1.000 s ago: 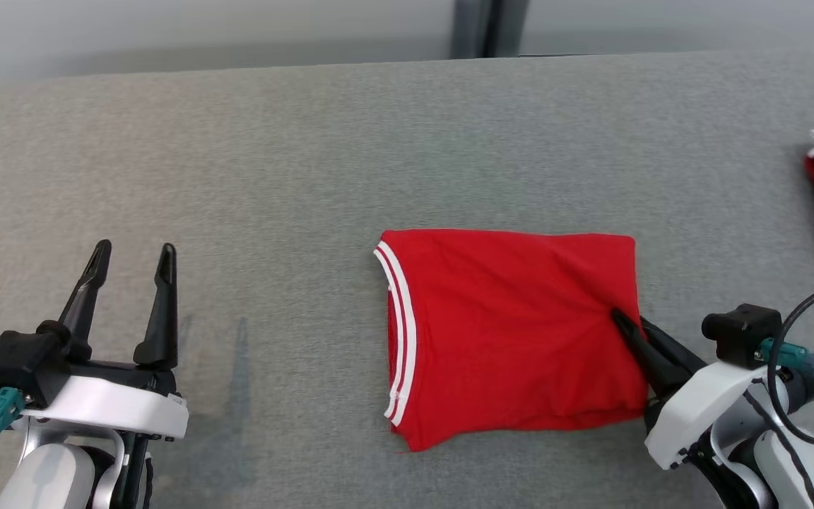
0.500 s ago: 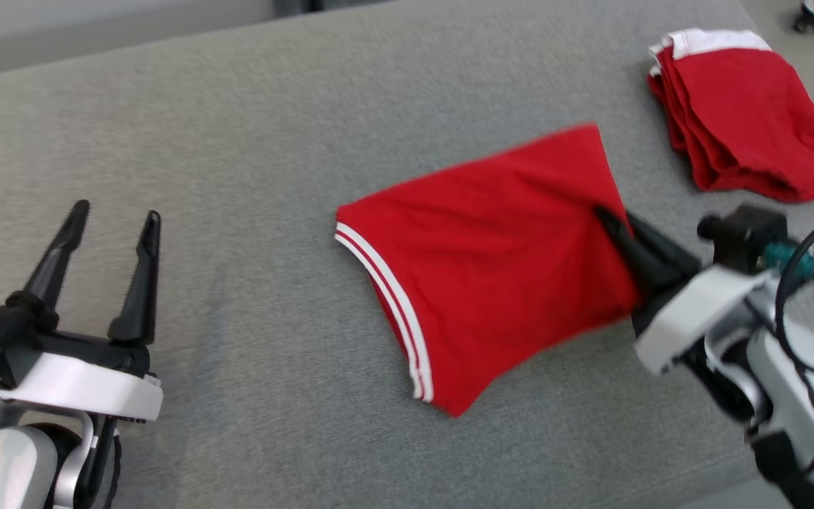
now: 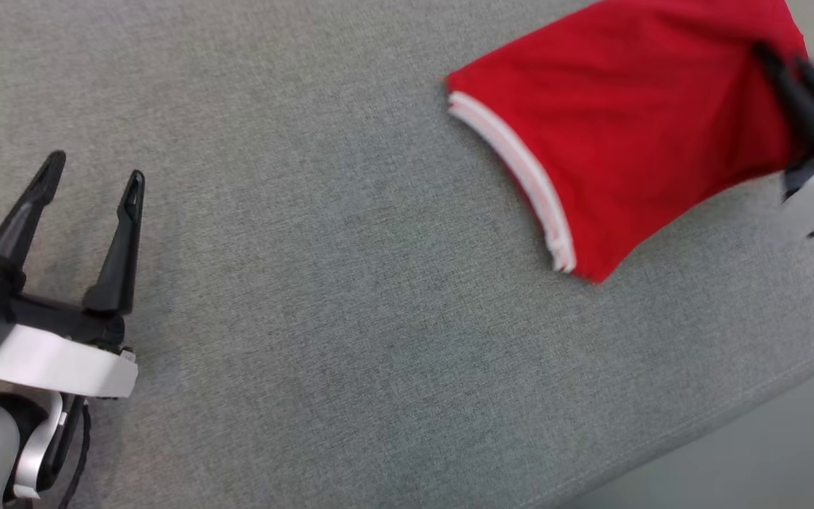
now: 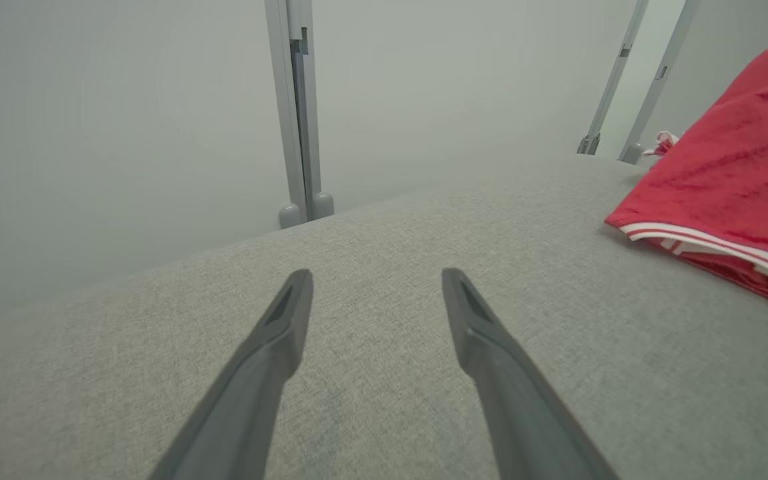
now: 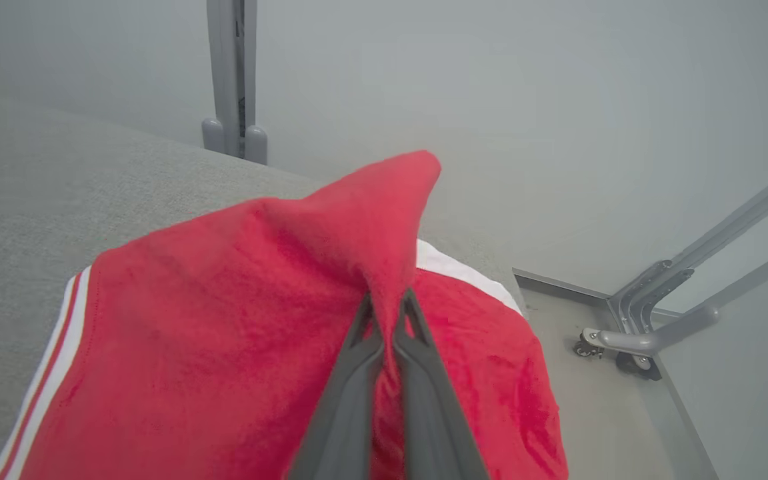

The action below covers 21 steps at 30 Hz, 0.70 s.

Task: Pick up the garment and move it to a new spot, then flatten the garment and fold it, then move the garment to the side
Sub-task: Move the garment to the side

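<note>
The garment [image 3: 633, 120] is a folded red piece with white stripes along its left hem, lying at the upper right of the head view. My right gripper [image 3: 778, 60], blurred, is shut on its right edge. In the right wrist view that gripper [image 5: 387, 303] pinches a raised fold of the garment [image 5: 237, 320], and the cloth peaks above the fingertips. My left gripper [image 3: 95, 168] stands open over bare table at the far left, well apart from the garment. The left wrist view has the left gripper [image 4: 376, 275] open and holding nothing, with the garment [image 4: 737, 180] to its right.
The grey cloth-covered table [image 3: 308, 283] ends in an edge [image 3: 732, 417] at the lower right, with floor beyond. Another red piece with a white band [image 5: 491, 333] lies under the held one. A metal frame on casters [image 5: 631, 347] stands on the floor.
The head camera has swung, so the whole picture has shifted. My right gripper, still shut on the garment, has dragged it to the right onto the red pile. The left gripper stays open.
</note>
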Available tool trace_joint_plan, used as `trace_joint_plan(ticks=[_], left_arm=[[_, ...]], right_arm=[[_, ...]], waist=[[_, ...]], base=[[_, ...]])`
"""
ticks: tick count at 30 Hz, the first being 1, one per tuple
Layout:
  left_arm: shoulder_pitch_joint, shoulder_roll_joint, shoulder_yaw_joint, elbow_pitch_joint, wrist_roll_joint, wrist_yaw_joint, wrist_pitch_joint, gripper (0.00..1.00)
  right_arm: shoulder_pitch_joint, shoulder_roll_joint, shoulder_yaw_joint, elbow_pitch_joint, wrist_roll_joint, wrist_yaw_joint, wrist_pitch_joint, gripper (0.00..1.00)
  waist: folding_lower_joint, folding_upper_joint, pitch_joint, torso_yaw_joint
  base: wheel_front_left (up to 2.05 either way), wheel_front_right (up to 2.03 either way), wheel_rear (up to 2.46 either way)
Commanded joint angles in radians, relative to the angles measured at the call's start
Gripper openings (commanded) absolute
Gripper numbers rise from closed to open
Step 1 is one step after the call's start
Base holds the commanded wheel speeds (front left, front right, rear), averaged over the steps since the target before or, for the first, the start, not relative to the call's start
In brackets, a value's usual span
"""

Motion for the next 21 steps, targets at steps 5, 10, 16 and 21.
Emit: trace_joint_plan(ticks=[5,10,16,21], left_arm=[[-0.038,0.02,-0.002,-0.023,0.013,-0.01,0.013,1.0],[-0.061,0.026,-0.013,-0.042,0.022,-0.016,0.023,1.0],[-0.08,0.034,-0.014,-0.051,0.027,-0.017,0.024,1.0],[-0.089,0.042,-0.009,-0.053,0.027,-0.014,0.022,1.0]], right_arm=[[-0.063,-0.038,-0.093,0.053,0.012,0.0,-0.051,0.0],[-0.11,-0.06,-0.178,0.127,-0.016,0.0,-0.088,0.0],[-0.135,-0.056,-0.227,0.206,-0.045,0.0,-0.091,0.0],[-0.134,-0.006,-0.296,0.308,-0.088,0.0,-0.095,0.55]], waist=[[0.0,0.0,0.043,-0.017],[0.0,0.0,0.078,-0.005],[0.0,0.0,0.126,0.01],[0.0,0.0,0.159,0.019]], base=[[0.0,0.0,0.0],[0.0,0.0,0.0],[0.0,0.0,0.0],[0.0,0.0,0.0]])
